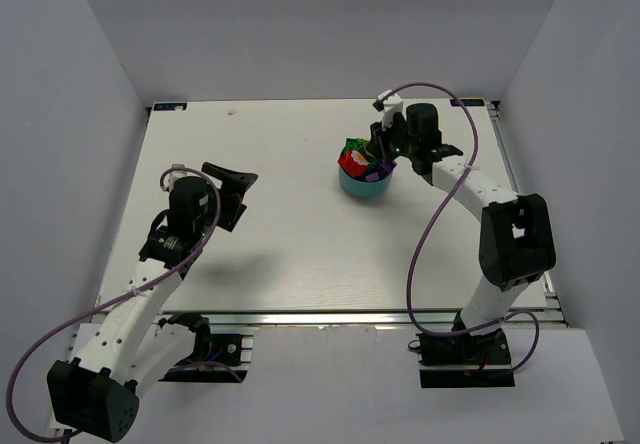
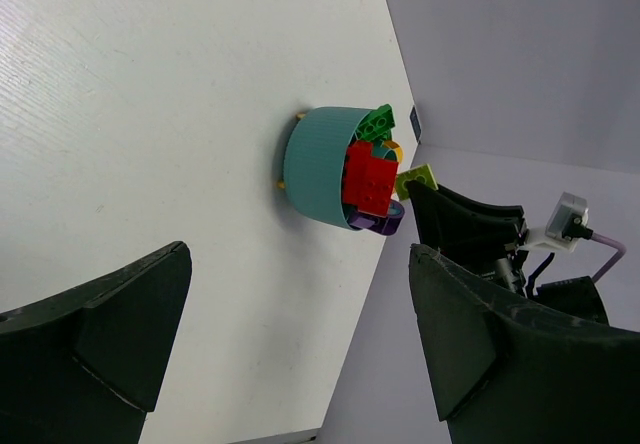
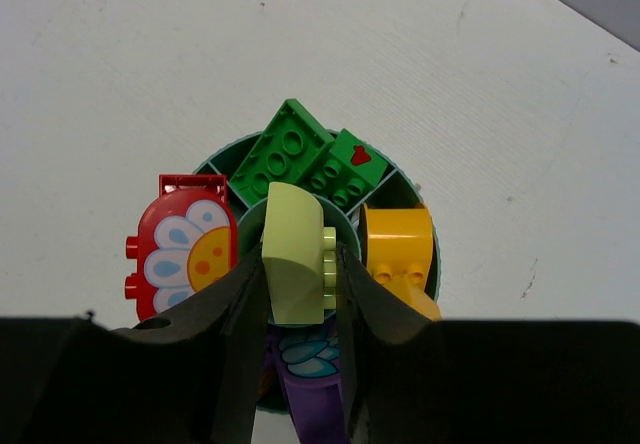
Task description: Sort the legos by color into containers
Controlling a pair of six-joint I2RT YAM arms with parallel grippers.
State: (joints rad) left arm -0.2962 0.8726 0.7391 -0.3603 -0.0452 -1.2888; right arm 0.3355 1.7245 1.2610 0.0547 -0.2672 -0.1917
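Observation:
The teal bowl [image 1: 364, 186] stands at the table's far right of centre, with its rim showing in the right wrist view [image 3: 222, 154] and its wall in the left wrist view [image 2: 315, 164]. In it lie green bricks [image 3: 290, 152], a red flower-printed brick [image 3: 185, 249], an orange brick [image 3: 396, 244] and a purple piece [image 3: 315, 389]. My right gripper [image 3: 296, 269] is shut on a lime brick [image 3: 292, 254] held over the central cup. My left gripper [image 1: 232, 192] is open and empty over the table's left side, well away from the bowl.
The white enclosure walls ring the table [image 1: 280, 234]. The right arm [image 1: 510, 239] arches over the table's right side. A metal rail [image 1: 340, 317] runs along the near edge.

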